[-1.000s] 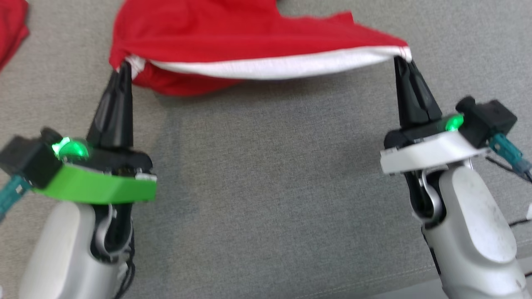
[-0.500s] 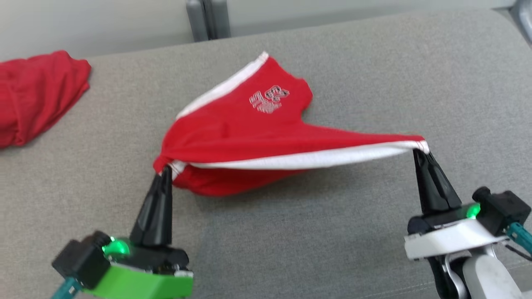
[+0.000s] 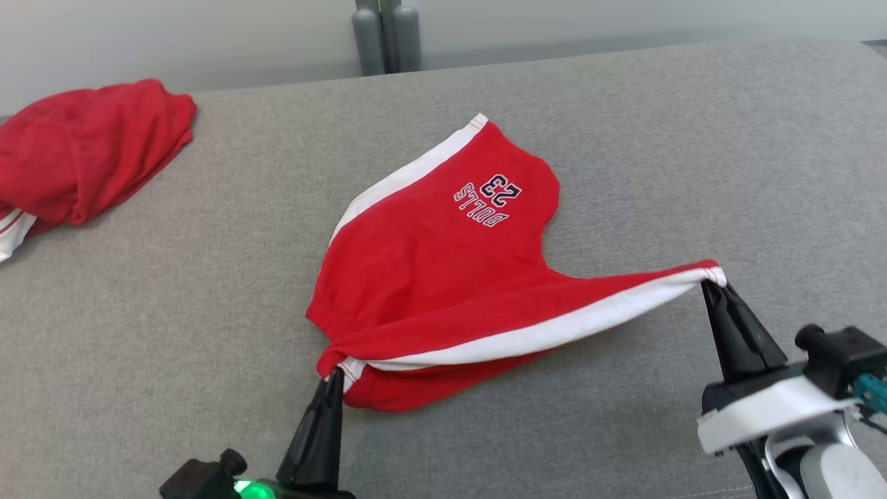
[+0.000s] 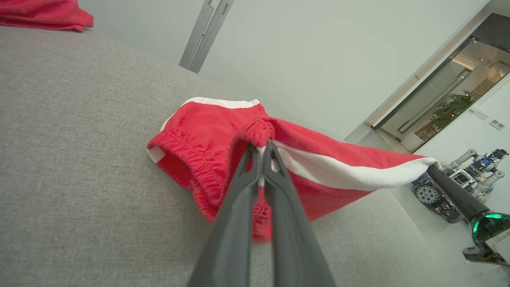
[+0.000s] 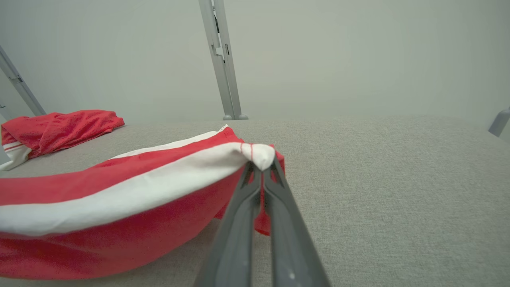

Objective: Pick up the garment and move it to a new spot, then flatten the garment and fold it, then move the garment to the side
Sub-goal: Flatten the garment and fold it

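Red shorts point(image 3: 443, 256) with white side stripes and a "BULLS 23" print lie mostly on the grey padded surface point(image 3: 208, 277), near edge lifted. My left gripper point(image 3: 336, 374) is shut on the waistband corner at the lower left. My right gripper point(image 3: 708, 284) is shut on the white-striped corner at the right, holding it slightly off the surface. The white stripe stretches taut between the two. In the left wrist view the left gripper point(image 4: 261, 148) pinches the elastic waistband of the shorts point(image 4: 207, 135). In the right wrist view the right gripper point(image 5: 261, 163) pinches the white hem of the shorts point(image 5: 119, 187).
Another red garment point(image 3: 83, 152) lies crumpled at the far left of the surface, also seen as a red garment point(image 5: 59, 127) from the right wrist. A grey post point(image 3: 387, 34) stands behind the far edge. Bare grey fabric spreads to the right and in front.
The head camera has tilted up, showing more of the surface. Both grippers pulled the shorts toward me; the shorts now lie more spread out with the print readable.
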`<state>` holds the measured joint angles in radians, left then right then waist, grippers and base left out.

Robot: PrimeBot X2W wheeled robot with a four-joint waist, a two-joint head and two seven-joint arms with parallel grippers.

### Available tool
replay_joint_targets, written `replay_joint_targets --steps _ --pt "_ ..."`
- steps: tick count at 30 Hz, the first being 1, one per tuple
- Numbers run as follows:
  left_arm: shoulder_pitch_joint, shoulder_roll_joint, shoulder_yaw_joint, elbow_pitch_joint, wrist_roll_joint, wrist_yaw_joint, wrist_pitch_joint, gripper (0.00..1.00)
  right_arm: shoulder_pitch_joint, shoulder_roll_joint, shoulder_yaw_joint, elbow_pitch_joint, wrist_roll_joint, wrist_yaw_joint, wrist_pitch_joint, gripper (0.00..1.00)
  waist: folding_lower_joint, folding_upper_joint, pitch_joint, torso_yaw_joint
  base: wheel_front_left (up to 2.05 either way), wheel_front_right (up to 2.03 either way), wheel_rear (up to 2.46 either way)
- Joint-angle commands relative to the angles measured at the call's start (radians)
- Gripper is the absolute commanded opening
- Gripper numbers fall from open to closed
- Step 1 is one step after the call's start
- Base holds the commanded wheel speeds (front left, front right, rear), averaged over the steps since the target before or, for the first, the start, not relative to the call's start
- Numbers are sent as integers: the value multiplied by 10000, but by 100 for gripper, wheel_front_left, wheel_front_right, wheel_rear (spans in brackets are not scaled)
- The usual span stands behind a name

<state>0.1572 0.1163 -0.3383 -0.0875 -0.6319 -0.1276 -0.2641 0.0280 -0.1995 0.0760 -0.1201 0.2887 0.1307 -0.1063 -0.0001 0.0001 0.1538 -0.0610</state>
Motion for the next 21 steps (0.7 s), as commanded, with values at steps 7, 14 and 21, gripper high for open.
replay_joint_targets --steps 7,14,21 --pt "-1266 -389 -54 1560 -1465 -43 81 0 -2074 -529 365 1577 174 1 146 0 1 -1 699 896 0 0 0" --pt "-3529 -611 -119 3297 -2578 345 592 0 -4735 -1188 1344 3783 118 1 414 0 1 -1 1367 1610 0 0 0" --pt "-5317 -651 -522 4763 -2903 662 675 0 -7297 -1405 2643 6228 375 1 613 0 1 -1 2159 2140 0 0 0"
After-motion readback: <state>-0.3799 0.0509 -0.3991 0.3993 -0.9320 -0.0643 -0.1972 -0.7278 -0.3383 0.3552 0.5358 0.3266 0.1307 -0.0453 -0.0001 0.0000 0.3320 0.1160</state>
